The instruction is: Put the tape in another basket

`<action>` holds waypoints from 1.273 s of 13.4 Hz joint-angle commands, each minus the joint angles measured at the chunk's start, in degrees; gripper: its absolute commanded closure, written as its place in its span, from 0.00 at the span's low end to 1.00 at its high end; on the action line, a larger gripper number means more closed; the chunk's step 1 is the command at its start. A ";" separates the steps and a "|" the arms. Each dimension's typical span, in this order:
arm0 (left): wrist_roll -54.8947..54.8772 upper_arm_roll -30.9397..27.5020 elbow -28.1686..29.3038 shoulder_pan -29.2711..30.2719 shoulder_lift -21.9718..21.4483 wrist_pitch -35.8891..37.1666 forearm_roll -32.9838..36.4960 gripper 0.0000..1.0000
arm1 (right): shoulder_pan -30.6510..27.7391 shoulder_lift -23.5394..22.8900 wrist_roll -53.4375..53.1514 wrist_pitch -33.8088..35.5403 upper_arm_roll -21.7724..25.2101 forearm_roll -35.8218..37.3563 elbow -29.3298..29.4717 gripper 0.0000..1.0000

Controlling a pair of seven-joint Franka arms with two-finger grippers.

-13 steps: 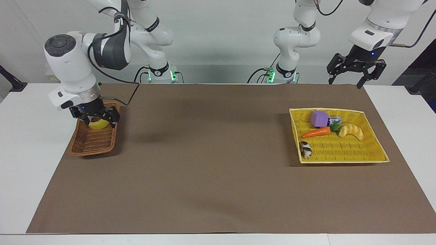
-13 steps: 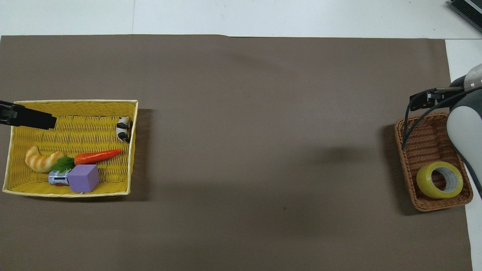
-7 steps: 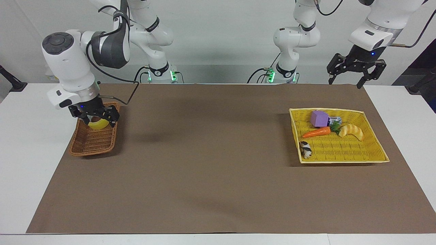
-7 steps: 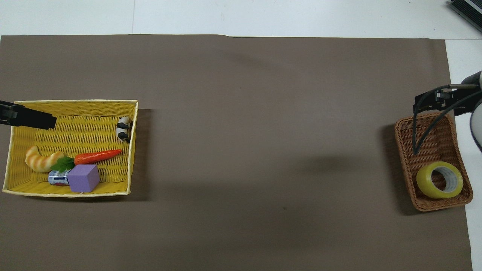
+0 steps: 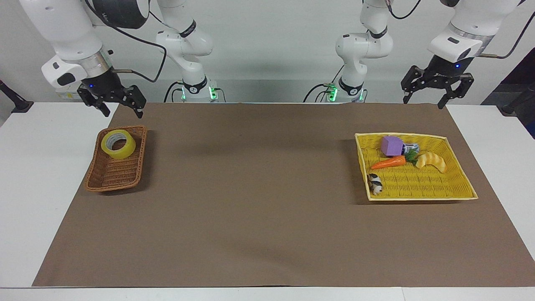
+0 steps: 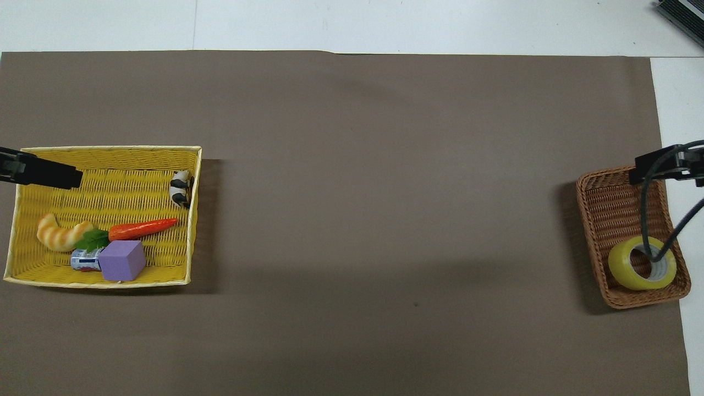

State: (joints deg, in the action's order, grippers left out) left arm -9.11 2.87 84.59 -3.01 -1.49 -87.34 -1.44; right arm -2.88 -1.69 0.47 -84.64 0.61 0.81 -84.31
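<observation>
The tape (image 5: 121, 152), a yellow roll with a pale core, lies flat in the brown wicker basket (image 5: 113, 177) at the right arm's end of the table, in the basket's part nearer to the robots. My right gripper (image 5: 121, 108) hangs open and holds nothing, high over the mat's corner, well clear of the roll. From overhead the tape (image 6: 619, 269) shows in the basket (image 6: 594, 220) with the arm's black cable crossing above it. My left gripper (image 5: 423, 102) waits open, raised over the mat's other corner.
A flat yellow woven tray (image 5: 418, 184) sits toward the left arm's end. It holds a purple cube (image 5: 391, 145), a carrot (image 5: 388, 163), a croissant toy (image 5: 432, 161), a small cow figure (image 5: 375, 183) and a small can.
The right gripper, which hung well above the brown basket, has risen and drawn back toward the robots with nothing in it. The tape stays in the basket.
</observation>
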 commanded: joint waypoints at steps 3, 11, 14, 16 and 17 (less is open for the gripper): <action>-0.29 0.47 1.63 0.72 -1.32 -0.28 0.30 0.00 | 0.50 2.22 1.55 2.28 0.71 -1.60 -1.03 0.00; -0.29 0.47 1.63 0.72 -1.41 -0.28 0.30 0.00 | 0.59 2.83 3.65 2.28 0.62 -0.28 -1.73 0.00; -0.29 0.47 1.72 0.72 -1.41 -0.28 0.30 0.00 | 0.33 2.75 4.27 2.02 0.62 -0.37 -1.73 0.00; -0.29 0.47 1.63 0.72 -1.41 -0.28 0.30 0.00 | 0.24 2.74 4.27 1.84 0.62 -0.28 -1.73 0.00; -0.29 0.38 1.63 0.72 -1.32 -0.28 0.30 0.00 | 0.15 2.74 4.27 1.84 0.71 -0.28 -1.65 0.00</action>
State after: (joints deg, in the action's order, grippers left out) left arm -9.11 2.88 84.59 -3.01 -1.50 -87.34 -1.44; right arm -2.57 0.00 2.95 -82.55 0.84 0.72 -84.72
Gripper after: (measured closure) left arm 0.000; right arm 0.000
